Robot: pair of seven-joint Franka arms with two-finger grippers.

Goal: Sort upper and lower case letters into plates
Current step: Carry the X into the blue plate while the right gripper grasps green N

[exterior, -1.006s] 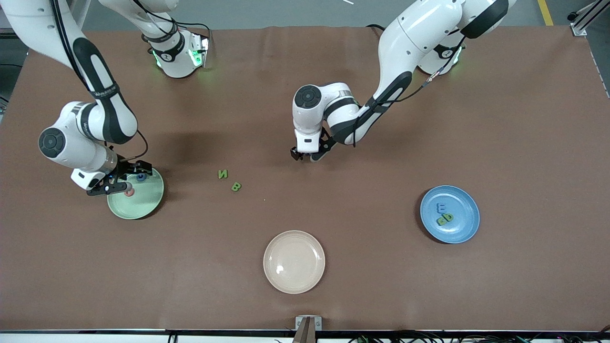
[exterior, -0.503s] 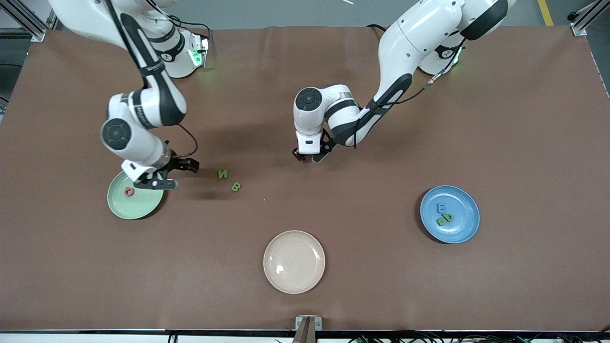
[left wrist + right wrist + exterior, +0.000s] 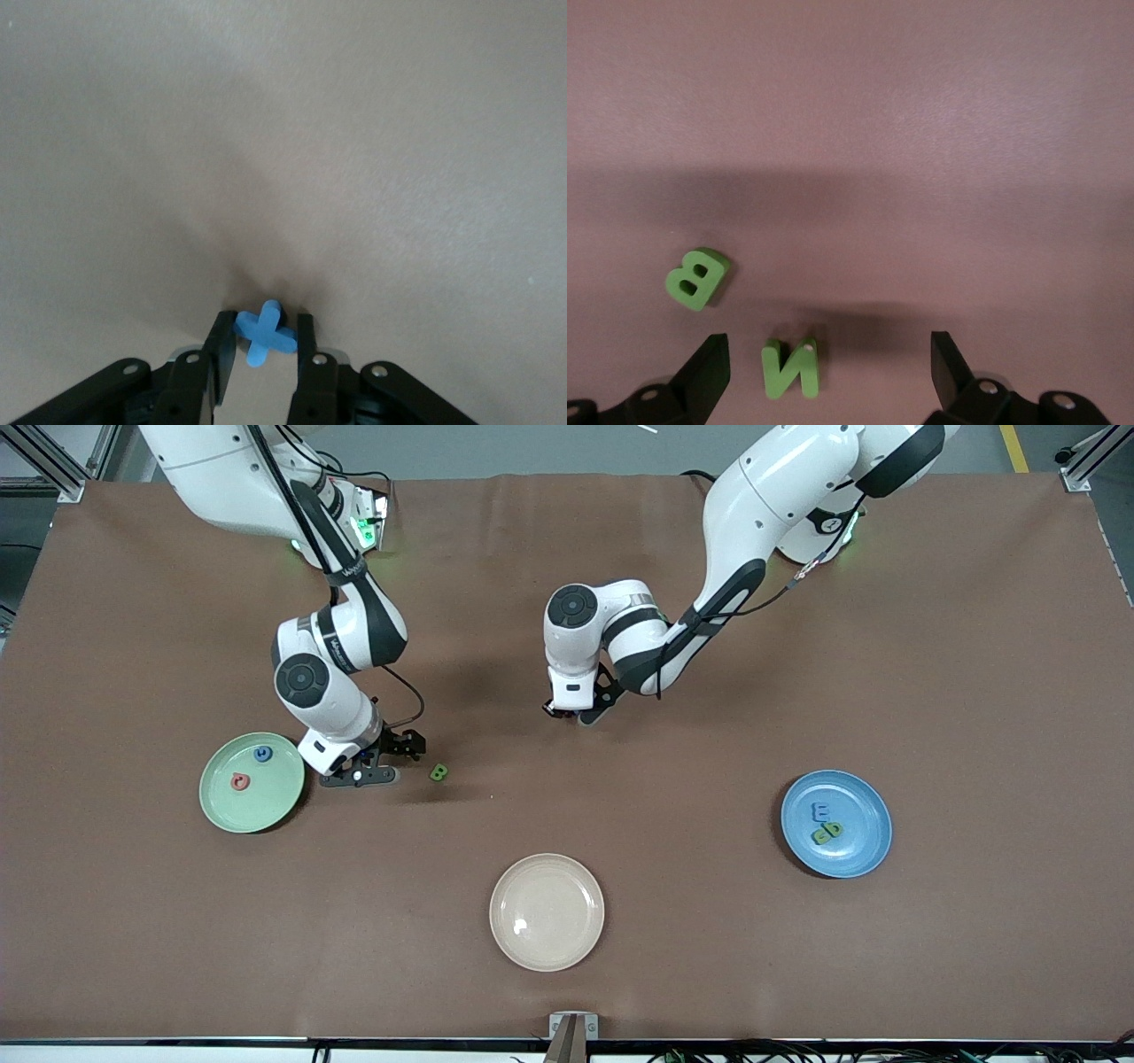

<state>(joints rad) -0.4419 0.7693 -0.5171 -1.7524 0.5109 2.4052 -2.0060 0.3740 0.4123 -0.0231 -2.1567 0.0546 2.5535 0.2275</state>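
The left claw (image 3: 264, 354) sits low at the table (image 3: 797, 646) mid-way along, clenched on a blue x (image 3: 264, 331) lying flat between its fingertips. The right claw (image 3: 824, 359) hangs spread wide over a green N (image 3: 791, 367), which lies flat between its fingers; a green B (image 3: 438, 772) lies just beside. The mint plate (image 3: 221, 806) holds a red and a blue letter; the blue plate (image 3: 864, 846) holds a blue E (image 3: 821, 811) and a green piece. A beige plate (image 3: 547, 911) lies nearest the camera.

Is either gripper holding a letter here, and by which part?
The left gripper has its jaws shut on the blue x-shaped letter, pinched across its crossed arms. The right gripper holds nothing, open over the green N.
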